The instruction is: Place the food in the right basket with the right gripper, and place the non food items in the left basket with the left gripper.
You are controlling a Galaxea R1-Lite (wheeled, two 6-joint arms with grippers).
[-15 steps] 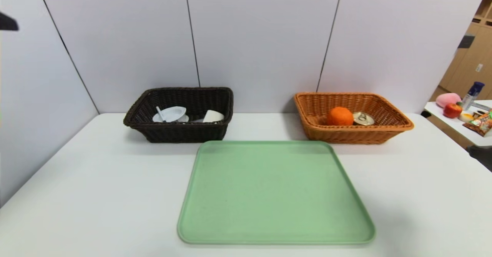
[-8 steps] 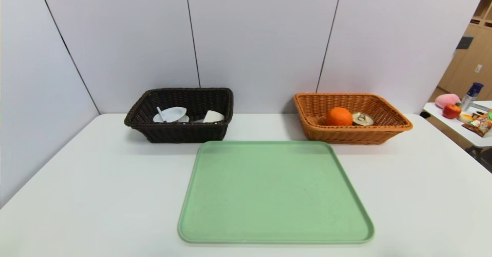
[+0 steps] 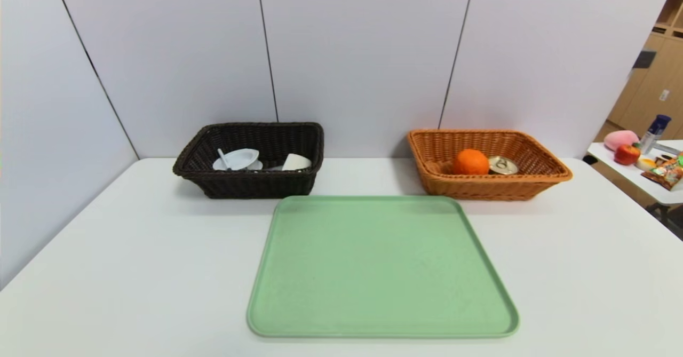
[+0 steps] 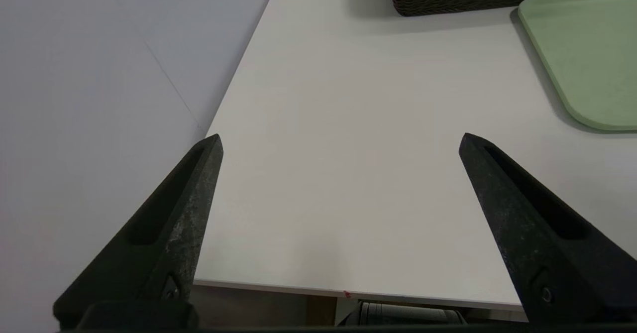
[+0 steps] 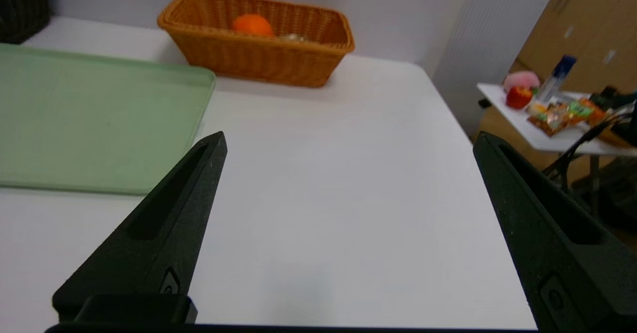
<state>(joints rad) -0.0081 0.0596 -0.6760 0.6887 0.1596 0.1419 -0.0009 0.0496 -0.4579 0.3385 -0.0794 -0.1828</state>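
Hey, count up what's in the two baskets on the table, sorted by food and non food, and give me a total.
Food, in the orange basket: 2, an orange and a can.
Non food, in the dark basket: 3, a white dish, a spoon resting in it, and a white cup.
Total: 5.
The green tray holds nothing.
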